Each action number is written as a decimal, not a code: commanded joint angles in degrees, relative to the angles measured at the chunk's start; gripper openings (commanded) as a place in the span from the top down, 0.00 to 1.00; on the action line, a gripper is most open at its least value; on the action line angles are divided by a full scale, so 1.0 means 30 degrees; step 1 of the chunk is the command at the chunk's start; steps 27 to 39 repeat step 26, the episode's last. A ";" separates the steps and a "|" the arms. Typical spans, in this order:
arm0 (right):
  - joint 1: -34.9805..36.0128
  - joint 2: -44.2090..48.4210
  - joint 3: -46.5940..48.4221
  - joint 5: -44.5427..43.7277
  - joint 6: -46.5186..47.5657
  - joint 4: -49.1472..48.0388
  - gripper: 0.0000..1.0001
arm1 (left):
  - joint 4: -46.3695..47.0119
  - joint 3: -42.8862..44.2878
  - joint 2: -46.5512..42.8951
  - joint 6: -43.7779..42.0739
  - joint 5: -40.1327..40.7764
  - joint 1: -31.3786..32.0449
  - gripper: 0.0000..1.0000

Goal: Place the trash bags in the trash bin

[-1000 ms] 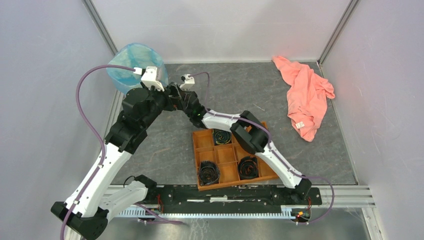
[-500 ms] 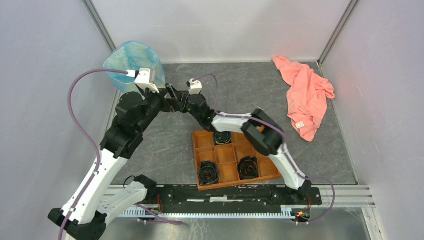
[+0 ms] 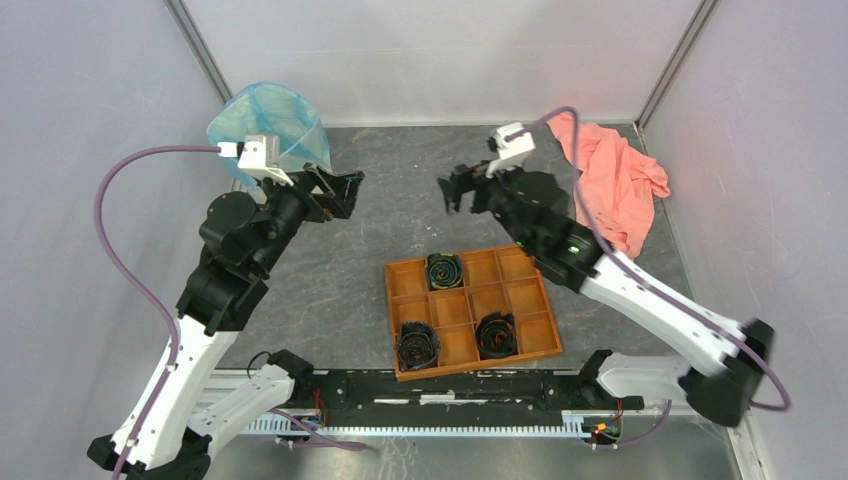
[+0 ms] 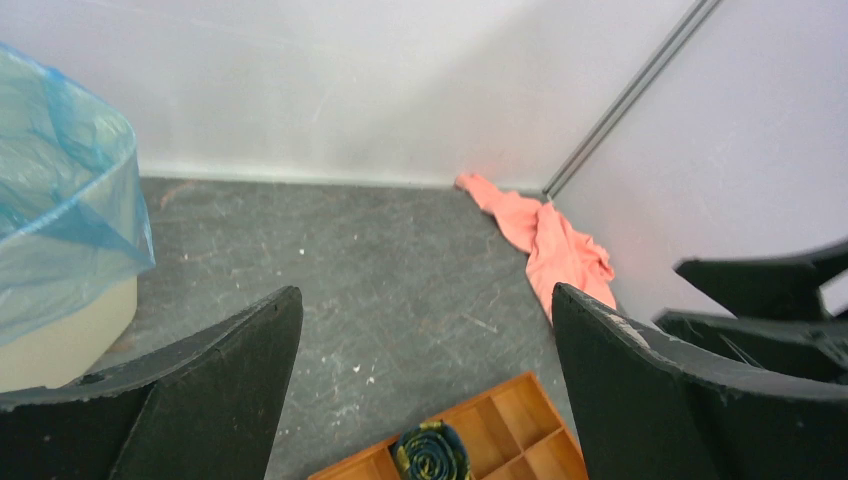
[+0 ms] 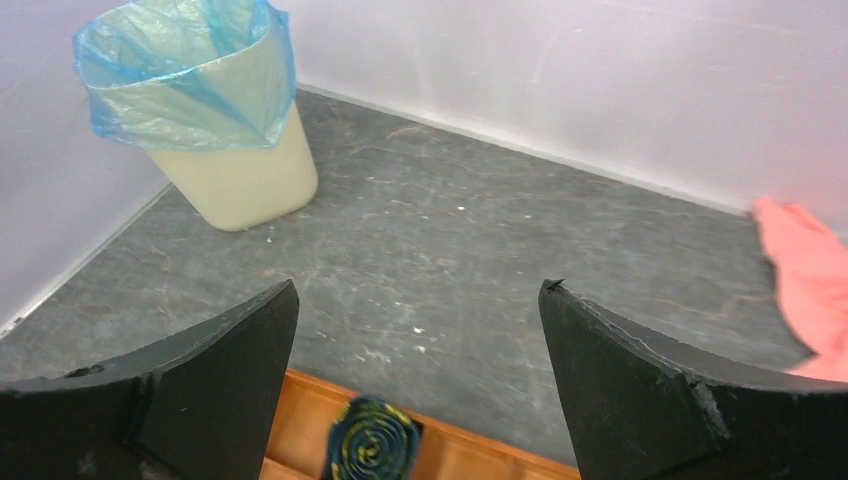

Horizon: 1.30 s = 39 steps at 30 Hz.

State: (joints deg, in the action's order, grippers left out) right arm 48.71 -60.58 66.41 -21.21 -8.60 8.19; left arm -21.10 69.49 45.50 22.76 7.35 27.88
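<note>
The trash bin [image 3: 243, 176] stands in the back left corner, a cream wastebasket [image 5: 238, 175]. The light-blue trash bag [image 3: 268, 118] sits in it, its film draped over the rim [image 5: 180, 80] and down the wall [image 4: 62, 215]. My left gripper [image 3: 340, 193] hovers just right of the bin, open, with nothing between its fingers [image 4: 425, 290]. My right gripper [image 3: 455, 192] hangs over the back middle of the table, facing the left one, open and empty [image 5: 419, 283]. Neither gripper touches the bag or the bin.
An orange compartment tray [image 3: 455, 310] lies at the front centre with three black coiled rolls [image 3: 444, 270] in it. A salmon-pink cloth [image 3: 612, 190] is heaped at the back right. Grey walls enclose the table on three sides.
My right arm has swung from beside the bin to the right, out over the back middle, its jaws spreading slightly. My left gripper has risen a little beside the bin. The bag stays on the bin.
</note>
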 commanded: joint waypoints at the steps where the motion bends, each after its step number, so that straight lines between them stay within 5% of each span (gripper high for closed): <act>1: 0.0108 0.2927 0.0791 -0.1549 0.2046 0.4171 0.02 | -0.0288 0.1684 0.0054 0.1140 0.1149 0.0078 0.00; 8: 0.0112 0.6037 0.2055 -0.2325 0.3089 0.4426 0.02 | -0.1285 0.3266 0.0528 0.2106 0.1372 0.0060 0.00; 39: 0.0100 0.7307 0.0901 -0.2388 0.3208 0.2954 0.02 | -0.1542 0.3780 0.0443 0.1972 0.2019 0.0074 0.00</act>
